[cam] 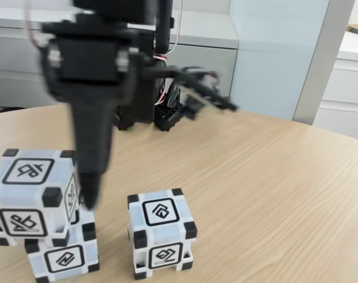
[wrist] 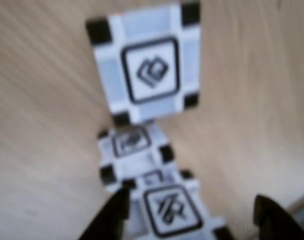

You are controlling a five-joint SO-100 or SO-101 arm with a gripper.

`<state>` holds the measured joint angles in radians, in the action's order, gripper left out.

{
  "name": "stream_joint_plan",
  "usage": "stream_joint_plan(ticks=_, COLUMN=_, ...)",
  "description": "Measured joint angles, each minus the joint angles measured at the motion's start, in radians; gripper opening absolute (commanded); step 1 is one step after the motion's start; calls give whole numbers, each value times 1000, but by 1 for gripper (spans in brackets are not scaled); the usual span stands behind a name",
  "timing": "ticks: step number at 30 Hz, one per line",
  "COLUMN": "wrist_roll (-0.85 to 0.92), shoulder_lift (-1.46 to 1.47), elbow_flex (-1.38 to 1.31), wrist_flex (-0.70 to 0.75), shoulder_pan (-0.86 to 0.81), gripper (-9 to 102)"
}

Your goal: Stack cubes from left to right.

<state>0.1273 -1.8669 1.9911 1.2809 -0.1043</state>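
I see 2 cubes stacked at left of fixed view: top cube (cam: 33, 197) sits skewed on bottom cube (cam: 64, 253). 3rd cube (cam: 161, 231) stands alone on table (cam: 273, 188), just right of stack. Gripper (wrist: 192, 220) spread wide, straddling top cube, motion-blurred.

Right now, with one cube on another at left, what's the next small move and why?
Probably lift the gripper straight up and clear. The top pale grey-white plastic cube already rests, skewed, on the lower matching cube, and the wrist view shows open jaws straddling it. The third cube stands alone on the wooden table.
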Motion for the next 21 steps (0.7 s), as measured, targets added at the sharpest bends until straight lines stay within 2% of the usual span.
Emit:
stream_joint_plan(ticks=11, wrist_roll=-86, shoulder_lift=41, elbow_flex=0, wrist_flex=0, shoulder_pan=178, gripper=31)
stream_joint_plan(ticks=21, wrist_roll=-98, shoulder_lift=222, elbow_flex=0, wrist_flex=0, shoulder_pan=198, gripper=32)
